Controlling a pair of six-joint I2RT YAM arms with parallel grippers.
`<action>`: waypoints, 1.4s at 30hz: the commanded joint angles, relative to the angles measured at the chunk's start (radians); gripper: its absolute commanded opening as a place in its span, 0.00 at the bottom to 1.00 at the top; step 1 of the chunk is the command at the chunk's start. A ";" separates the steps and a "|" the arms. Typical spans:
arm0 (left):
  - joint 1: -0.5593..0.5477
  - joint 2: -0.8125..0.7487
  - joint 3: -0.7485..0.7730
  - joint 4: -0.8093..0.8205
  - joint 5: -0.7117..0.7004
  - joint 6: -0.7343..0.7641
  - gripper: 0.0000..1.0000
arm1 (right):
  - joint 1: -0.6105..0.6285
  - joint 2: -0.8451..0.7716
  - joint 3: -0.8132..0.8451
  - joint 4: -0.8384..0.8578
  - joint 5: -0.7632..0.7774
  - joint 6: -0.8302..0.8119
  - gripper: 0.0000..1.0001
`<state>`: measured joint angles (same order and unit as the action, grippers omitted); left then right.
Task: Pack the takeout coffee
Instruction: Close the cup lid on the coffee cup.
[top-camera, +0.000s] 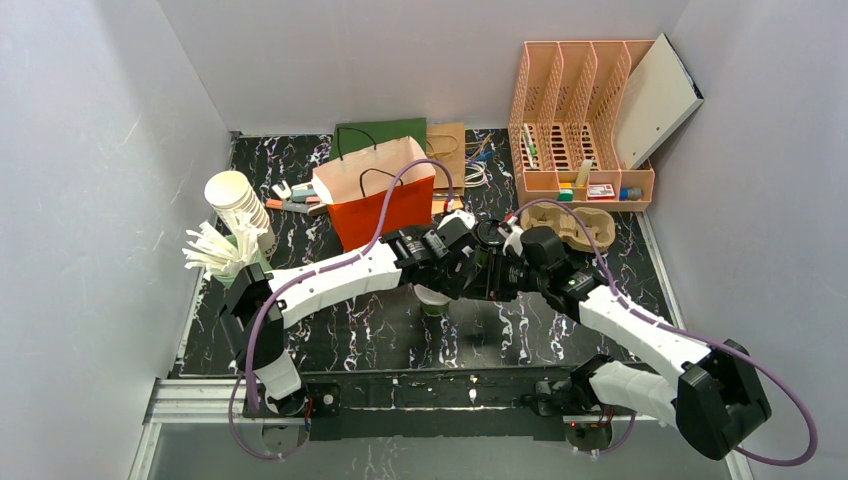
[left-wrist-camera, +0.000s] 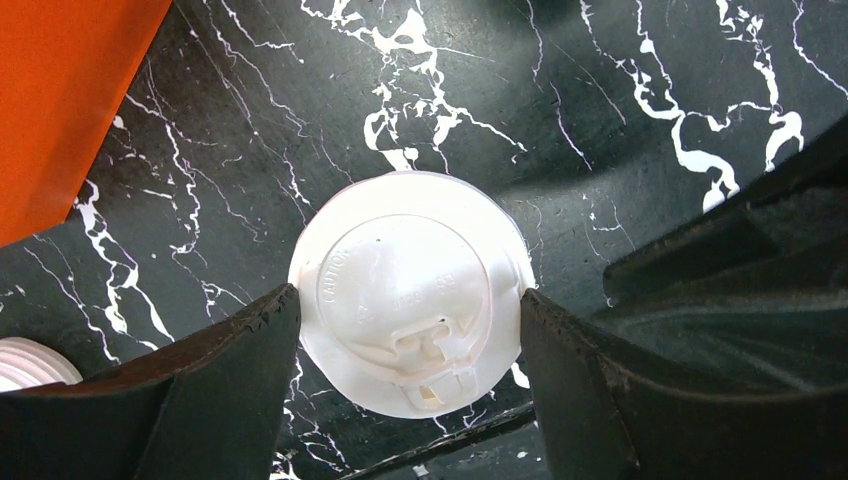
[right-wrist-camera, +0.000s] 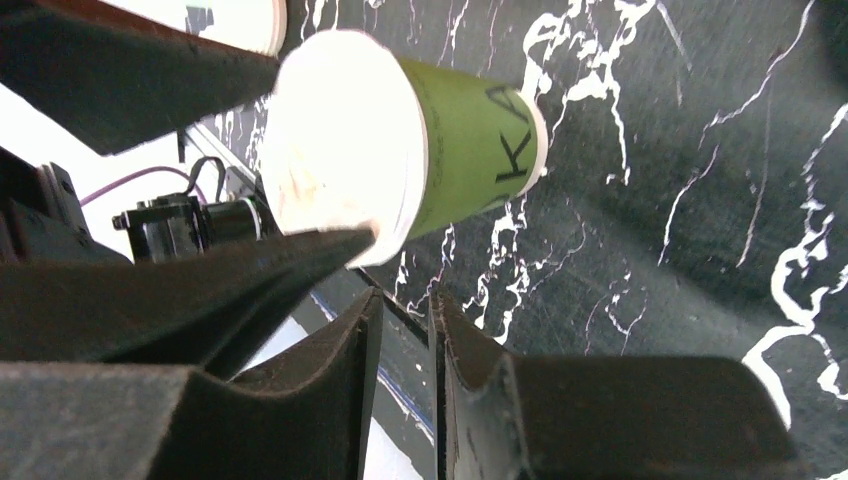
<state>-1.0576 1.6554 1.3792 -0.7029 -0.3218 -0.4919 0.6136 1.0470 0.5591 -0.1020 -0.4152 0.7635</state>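
Note:
The takeout coffee is a green paper cup with black lettering and a white plastic lid, standing on the black marble table. My left gripper is shut on it, one finger pressed against each side of the lid's rim. From above, only a bit of the cup shows under the two wrists. My right gripper hangs beside the cup, its jaws a narrow gap apart with nothing between them. It touches neither cup nor lid.
An open orange paper bag stands just behind the grippers. A stack of white paper cups leans at the far left. A cardboard cup carrier and a peach file organiser stand at the back right. Another white lid lies nearby.

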 joint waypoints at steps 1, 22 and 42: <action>-0.004 0.028 -0.026 -0.094 0.095 0.072 0.73 | -0.046 0.049 0.099 -0.037 -0.022 -0.067 0.32; 0.010 0.028 -0.020 -0.096 0.274 0.377 0.77 | -0.155 0.169 0.056 0.197 -0.266 0.006 0.30; 0.010 0.023 -0.051 -0.072 0.260 0.364 0.78 | -0.154 0.223 -0.045 0.230 -0.291 -0.018 0.27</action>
<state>-1.0435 1.6543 1.3846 -0.6834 -0.1009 -0.1238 0.4595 1.2396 0.5404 0.1127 -0.7006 0.7795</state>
